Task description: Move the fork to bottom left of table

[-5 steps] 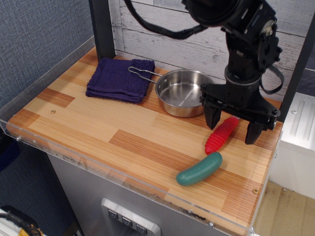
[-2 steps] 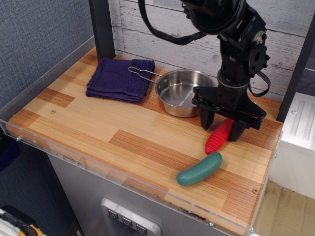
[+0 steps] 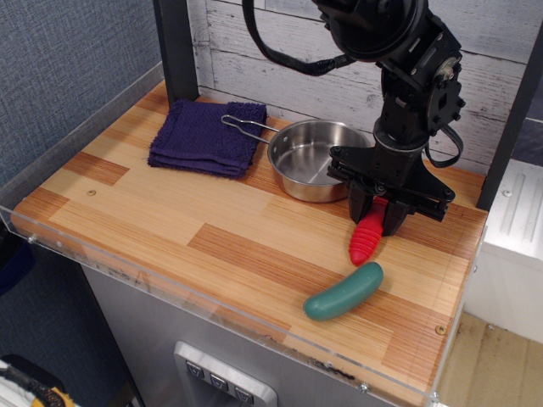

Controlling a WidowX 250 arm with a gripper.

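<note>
The hand (image 3: 377, 217) is clamped on the fork (image 3: 367, 236) by its red handle's upper end; lift clear of the bench (image 3: 153, 212) before swinging past the green pickle (image 3: 344, 292) just below.

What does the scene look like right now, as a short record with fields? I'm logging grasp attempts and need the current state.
gripper: lowered over the fork, fingers close on either side of the red handle
fork: on the table's right side, tines hidden under the gripper
green object: lying just in front of the fork
pan: at the back, empty
purple cloth: back left, flat
table: wood planks
</note>
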